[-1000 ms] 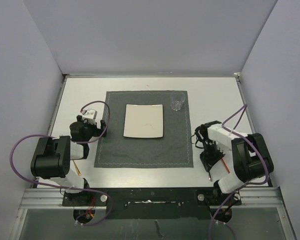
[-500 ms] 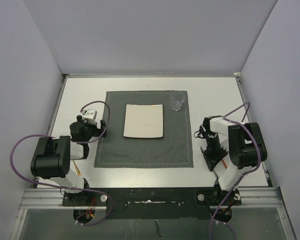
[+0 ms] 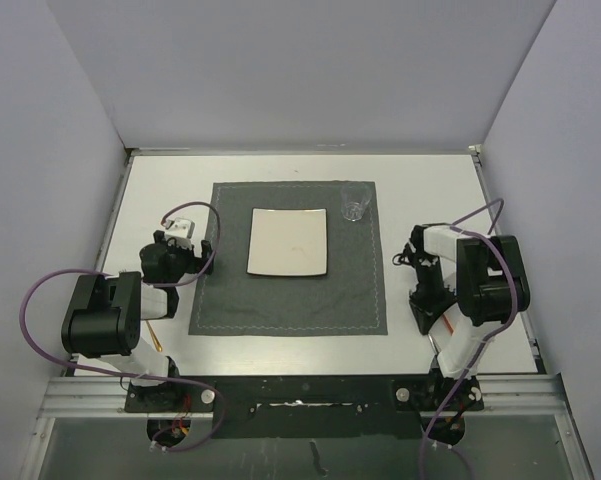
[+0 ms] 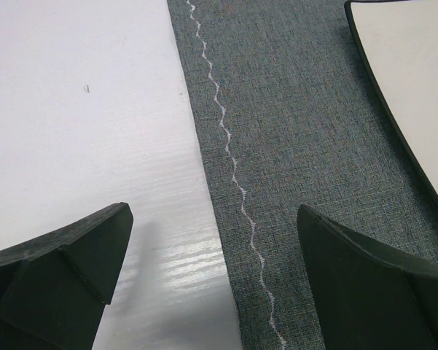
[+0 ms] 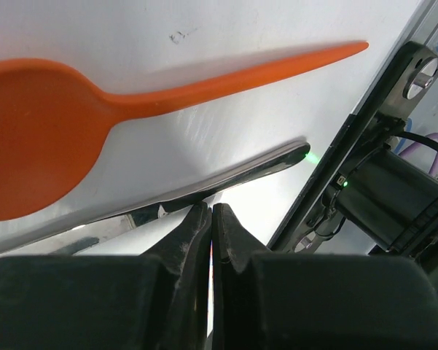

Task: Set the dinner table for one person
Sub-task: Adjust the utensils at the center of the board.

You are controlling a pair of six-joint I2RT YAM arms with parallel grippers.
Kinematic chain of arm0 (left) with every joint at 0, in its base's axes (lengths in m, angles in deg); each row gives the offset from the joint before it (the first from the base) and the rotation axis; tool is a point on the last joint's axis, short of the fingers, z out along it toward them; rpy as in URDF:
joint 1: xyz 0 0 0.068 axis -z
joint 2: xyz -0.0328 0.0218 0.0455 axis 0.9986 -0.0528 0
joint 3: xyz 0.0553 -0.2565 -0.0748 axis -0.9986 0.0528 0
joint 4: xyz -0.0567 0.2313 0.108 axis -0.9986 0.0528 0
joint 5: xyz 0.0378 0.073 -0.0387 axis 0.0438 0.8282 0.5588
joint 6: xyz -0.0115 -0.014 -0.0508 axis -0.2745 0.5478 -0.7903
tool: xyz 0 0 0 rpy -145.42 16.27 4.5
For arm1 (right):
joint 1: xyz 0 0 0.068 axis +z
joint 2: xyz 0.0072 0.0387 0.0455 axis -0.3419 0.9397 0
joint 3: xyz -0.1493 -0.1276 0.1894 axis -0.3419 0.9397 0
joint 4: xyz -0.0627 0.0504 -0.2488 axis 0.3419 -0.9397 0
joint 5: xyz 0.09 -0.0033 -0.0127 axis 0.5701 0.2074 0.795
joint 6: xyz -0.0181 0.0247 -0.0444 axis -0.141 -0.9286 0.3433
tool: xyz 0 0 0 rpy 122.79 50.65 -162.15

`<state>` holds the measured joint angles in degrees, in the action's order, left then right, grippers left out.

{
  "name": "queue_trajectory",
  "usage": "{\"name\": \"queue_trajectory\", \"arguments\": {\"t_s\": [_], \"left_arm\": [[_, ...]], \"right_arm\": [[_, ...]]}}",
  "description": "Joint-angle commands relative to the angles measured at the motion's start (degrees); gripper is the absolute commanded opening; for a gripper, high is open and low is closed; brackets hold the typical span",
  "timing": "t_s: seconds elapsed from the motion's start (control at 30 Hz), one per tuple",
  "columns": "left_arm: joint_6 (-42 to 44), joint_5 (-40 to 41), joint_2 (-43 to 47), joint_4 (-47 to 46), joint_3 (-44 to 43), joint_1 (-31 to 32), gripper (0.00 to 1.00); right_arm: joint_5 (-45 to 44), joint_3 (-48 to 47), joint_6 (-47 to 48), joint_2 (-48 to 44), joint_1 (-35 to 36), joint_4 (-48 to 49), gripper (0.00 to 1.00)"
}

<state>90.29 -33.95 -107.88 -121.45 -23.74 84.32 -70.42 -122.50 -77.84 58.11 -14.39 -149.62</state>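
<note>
Two arms work over the large flat white rectangular dinner table (image 3: 280,170), which spreads under both of them. Your left arm reaches low and forward. The left gripper (image 4: 211,240) has its jaws spread wide with nothing between them, and it stands across the left edge of the dark grey stitched cloth placemat (image 4: 313,109). Your right arm is folded. The right gripper (image 5: 211,211) points down with its fingertips pressed together, near the orange plastic spoon (image 5: 44,138) that lies on the white surface.

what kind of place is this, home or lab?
Probably a lab test cell, not a home: white dinner table boxed in by plain walls, left arm and right arm bolted at its front rail, placemat with plate and glass.
</note>
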Motion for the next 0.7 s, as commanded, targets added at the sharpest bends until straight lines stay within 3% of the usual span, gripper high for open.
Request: {"name": "queue_trajectory", "arguments": {"t_s": [0.0,0.67], "left_arm": [[-0.1,-0.3,-0.4,-4.5,0.1,-0.1,0.98],[-0.1,-0.3,-0.4,-4.6,0.1,-0.1,0.98]], "right_arm": [[-1.5,-2.0,-1.2,0.5,-1.1,2.7,0.00],[0.3,3.9,-6.2,-8.7,0.2,-4.5,0.00]]}}
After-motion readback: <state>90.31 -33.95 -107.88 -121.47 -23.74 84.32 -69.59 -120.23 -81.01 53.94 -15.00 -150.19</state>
